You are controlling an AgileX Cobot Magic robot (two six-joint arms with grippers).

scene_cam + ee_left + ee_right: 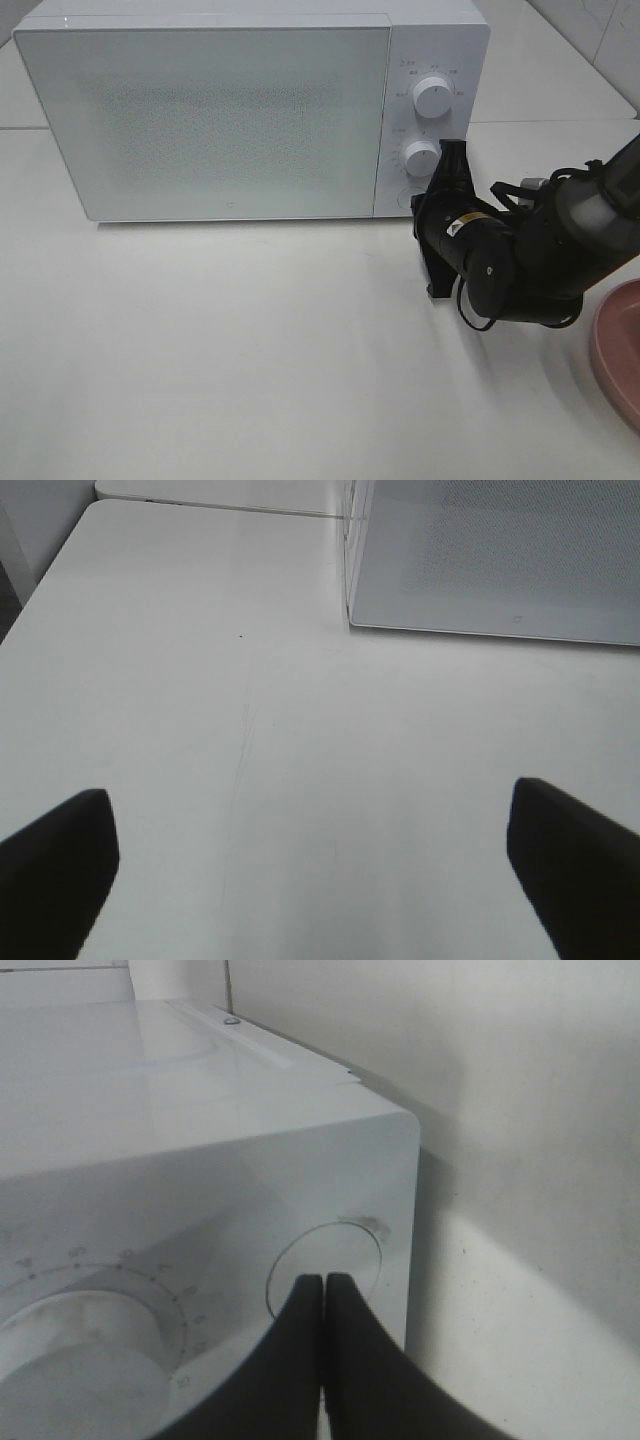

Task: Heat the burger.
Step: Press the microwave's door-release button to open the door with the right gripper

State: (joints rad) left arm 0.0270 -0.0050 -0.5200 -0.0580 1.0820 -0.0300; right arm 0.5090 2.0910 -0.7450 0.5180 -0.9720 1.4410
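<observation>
Burger out of sight in every view; where it lies cannot be told, nor can its bun or layers be seen. At the far left the left gripper [315, 865] hangs above the bare white table [250, 350], its jaws spread wide, only the two dark fingertips [60, 870] showing at the picture's lower corners; a corner of the microwave [200, 110] sits beyond it. The microwave stands at the back of the table, white and boxy; its door [200, 140] is closed, and the speckled, frosted window lets nothing inside be made out. Right of the door is the control panel, with the upper knob [432, 96] above the lower knob [422, 157]; the markings around them are too small to read. Below the lower knob lies a round button [345, 1250], partly covered by the right gripper [323, 1282]; its jaws are pressed together with nothing between them, the tips against the button's face. At the right edge a pink plate [620, 350] is cut off by the frame, and its visible part is bare.
</observation>
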